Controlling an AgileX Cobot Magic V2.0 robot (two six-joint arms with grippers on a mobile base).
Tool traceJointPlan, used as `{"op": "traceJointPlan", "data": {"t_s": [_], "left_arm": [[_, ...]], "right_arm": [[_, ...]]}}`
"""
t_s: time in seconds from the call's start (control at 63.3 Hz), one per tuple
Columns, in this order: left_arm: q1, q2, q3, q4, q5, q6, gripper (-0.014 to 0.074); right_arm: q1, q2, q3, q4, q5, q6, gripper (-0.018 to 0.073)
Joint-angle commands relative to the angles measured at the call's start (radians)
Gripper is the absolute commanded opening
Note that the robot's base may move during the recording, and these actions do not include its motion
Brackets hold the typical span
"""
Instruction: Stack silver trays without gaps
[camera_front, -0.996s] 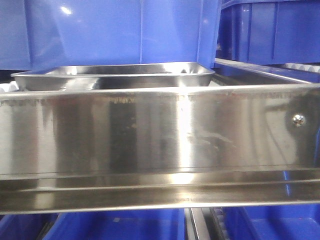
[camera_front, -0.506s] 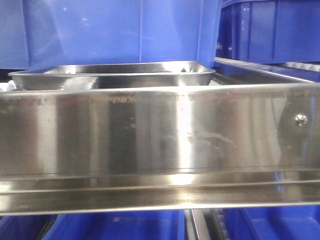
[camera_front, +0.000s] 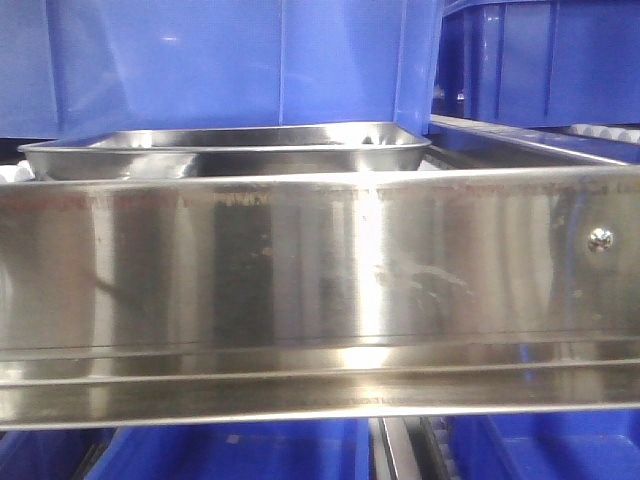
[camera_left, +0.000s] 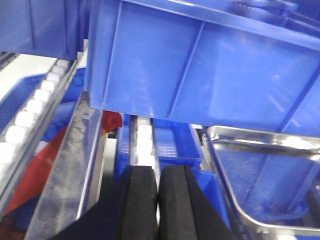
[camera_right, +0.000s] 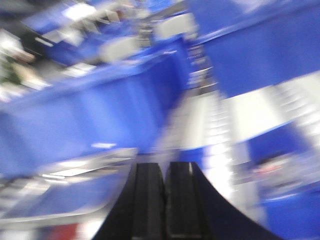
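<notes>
**One tray, two closed grippers**

One silver tray sat behind a steel rail, with a blue bin at its 12 o'clock. The left gripper had its pads pressed together, the tray at its 3 o'clock. The right gripper, pads together too, showed through heavy blur.

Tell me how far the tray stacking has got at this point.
Done: cannot confirm. The front view shows one silver tray rim behind the steel rail, and it hides whether others are nested under it. In hand: nothing. The left gripper and right gripper are both shut and empty, neither touching a tray. Left: any grasping and nesting, as far as these views show.
</notes>
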Motion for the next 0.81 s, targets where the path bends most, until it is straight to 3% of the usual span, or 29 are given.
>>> {"op": "traceJointPlan", "data": {"t_s": [0.0, 0.3, 0.506, 0.553, 0.632, 0.711, 0.79], "left_arm": [[-0.005, 0.002, -0.009, -0.020, -0.010, -0.005, 0.0004], [-0.005, 0.002, -0.011, -0.022, -0.009, -0.005, 0.0004], [-0.005, 0.002, -0.011, -0.081, 0.000, -0.005, 0.0004], [-0.005, 0.002, -0.011, -0.081, -0.003, -0.005, 0.0004], [-0.005, 0.002, -0.015, -0.083, -0.002, -0.005, 0.0004], [-0.005, 0.002, -0.043, -0.117, 0.067, -0.001, 0.0004], [-0.026, 0.002, -0.094, -0.188, 0.182, 0.065, 0.0003]], "right_arm": [[-0.003, 0.000, -0.008, 0.093, -0.012, -0.001, -0.0079], [-0.003, 0.000, -0.008, 0.088, 0.002, -0.001, -0.0079], [-0.003, 0.000, -0.008, 0.135, 0.057, -0.001, -0.0079], [-0.003, 0.000, -0.008, 0.165, 0.029, -0.001, -0.0079], [-0.003, 0.000, -0.008, 0.174, -0.135, -0.001, -0.0079], [-0.003, 0.005, -0.013, 0.174, -0.247, -0.020, -0.0079], [-0.002, 0.041, -0.049, 0.148, -0.126, -0.102, -0.0079]]}}
